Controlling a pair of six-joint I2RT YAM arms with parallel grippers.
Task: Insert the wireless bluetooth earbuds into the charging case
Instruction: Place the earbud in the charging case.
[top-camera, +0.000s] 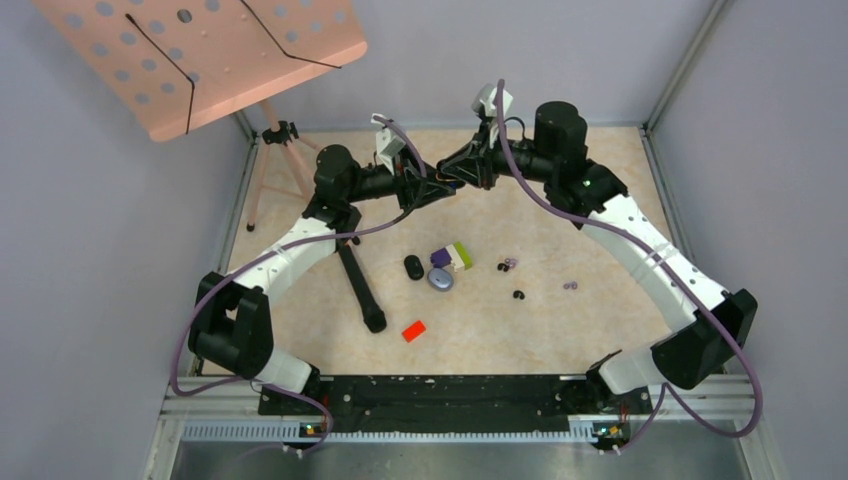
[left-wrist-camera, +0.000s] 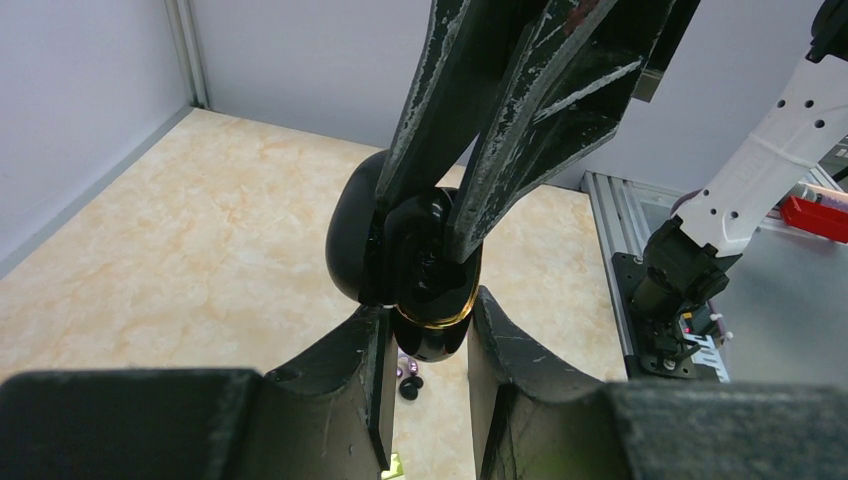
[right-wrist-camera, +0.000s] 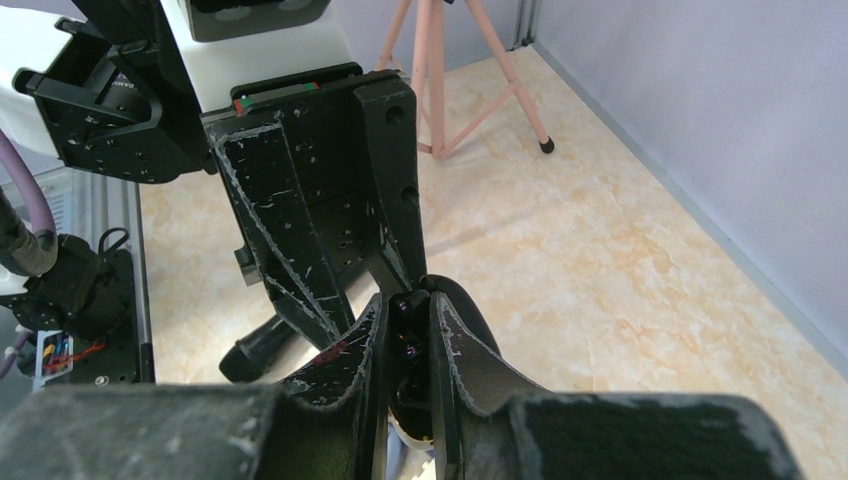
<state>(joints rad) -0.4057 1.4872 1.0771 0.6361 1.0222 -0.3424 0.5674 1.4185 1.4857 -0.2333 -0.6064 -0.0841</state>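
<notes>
Slip risk: left gripper clamps charging case midair, right gripper pinches the same case; my misaligned push could drop it.

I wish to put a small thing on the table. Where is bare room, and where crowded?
Bare: the near strip between the red block and the right arm's base; the far right corner behind that arm. Crowded: the middle, where the purple case, a green-purple block and earbuds lie close. Farther back, left claw and right claw grip a black case.
</notes>
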